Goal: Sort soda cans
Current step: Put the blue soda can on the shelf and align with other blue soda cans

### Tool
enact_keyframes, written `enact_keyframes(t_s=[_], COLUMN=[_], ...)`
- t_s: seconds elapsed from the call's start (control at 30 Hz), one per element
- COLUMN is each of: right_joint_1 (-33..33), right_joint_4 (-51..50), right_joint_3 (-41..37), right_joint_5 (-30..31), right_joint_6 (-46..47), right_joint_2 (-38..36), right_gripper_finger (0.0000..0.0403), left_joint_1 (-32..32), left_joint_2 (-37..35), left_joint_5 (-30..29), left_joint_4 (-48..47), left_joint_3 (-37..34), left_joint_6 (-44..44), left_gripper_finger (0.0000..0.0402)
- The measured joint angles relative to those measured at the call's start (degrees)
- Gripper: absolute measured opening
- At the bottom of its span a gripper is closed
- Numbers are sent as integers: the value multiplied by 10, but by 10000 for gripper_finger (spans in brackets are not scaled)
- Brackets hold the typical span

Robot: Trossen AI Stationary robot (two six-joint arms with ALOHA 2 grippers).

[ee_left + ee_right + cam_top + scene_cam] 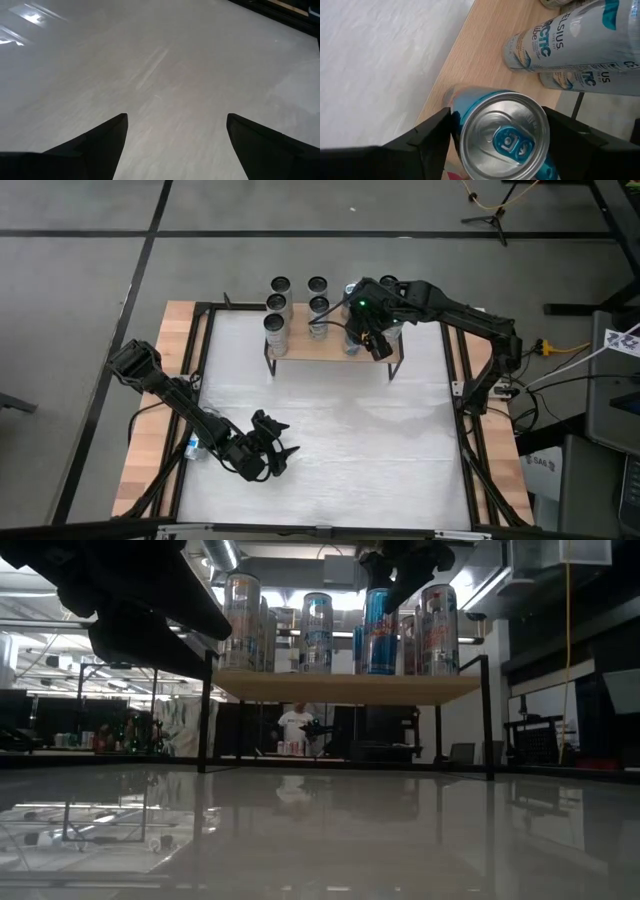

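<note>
**Right gripper opens around a blue can on the shelf**

Left gripper hovers low over the white table near its front-left, fingers spread wide with nothing between them. Soda cans stand in rows on the raised wooden shelf at the table's far edge. Right gripper reaches over the shelf's right part, its fingers opening around a blue-topped can standing upright on the wood.
</note>
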Motion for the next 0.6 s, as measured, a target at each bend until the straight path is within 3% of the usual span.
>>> enact_keyframes(t_s=[0.6], right_joint_1=[0], right_joint_4=[5], right_joint_3=[0], right_joint_5=[0], right_joint_6=[0], right_joint_2=[0], right_gripper_finger=[285], left_joint_1=[0], left_joint_2=[0], left_joint_5=[0], left_joint_4=[0], left_joint_3=[0], left_joint_6=[0], left_gripper_finger=[334])
